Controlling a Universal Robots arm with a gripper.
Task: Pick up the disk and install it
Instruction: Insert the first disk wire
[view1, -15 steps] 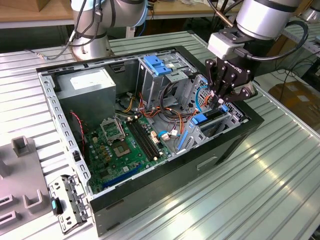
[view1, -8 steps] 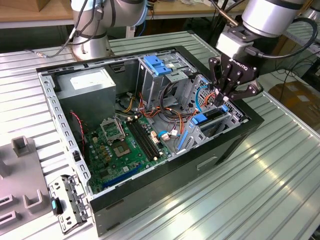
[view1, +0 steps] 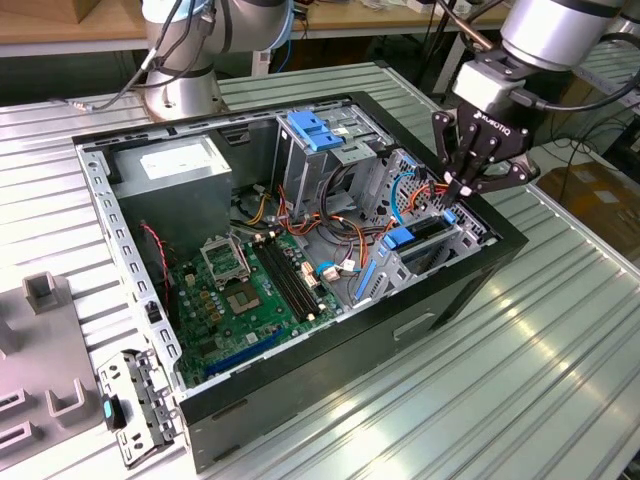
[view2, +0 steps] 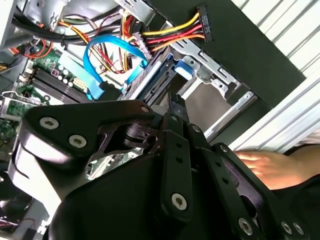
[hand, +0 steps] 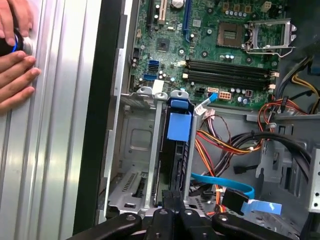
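We see the end effector (view1: 457, 188) lowered into the front end of the open computer case (view1: 330, 370), which lies on its side on the ribbed metal tabletop (view1: 480, 400). Its fingers are drawn together with no gap between them, and their tips meet the end of the disk (hand: 175, 155). We cannot tell whether they pinch any part of it. The disk stands on edge in a slot of the drive cage (hand: 132, 145) at the case's front end, its blue tab toward the motherboard (view1: 245, 290) on the case floor. A person's hand (hand: 15, 65) rests on the tabletop well away from the case wall.
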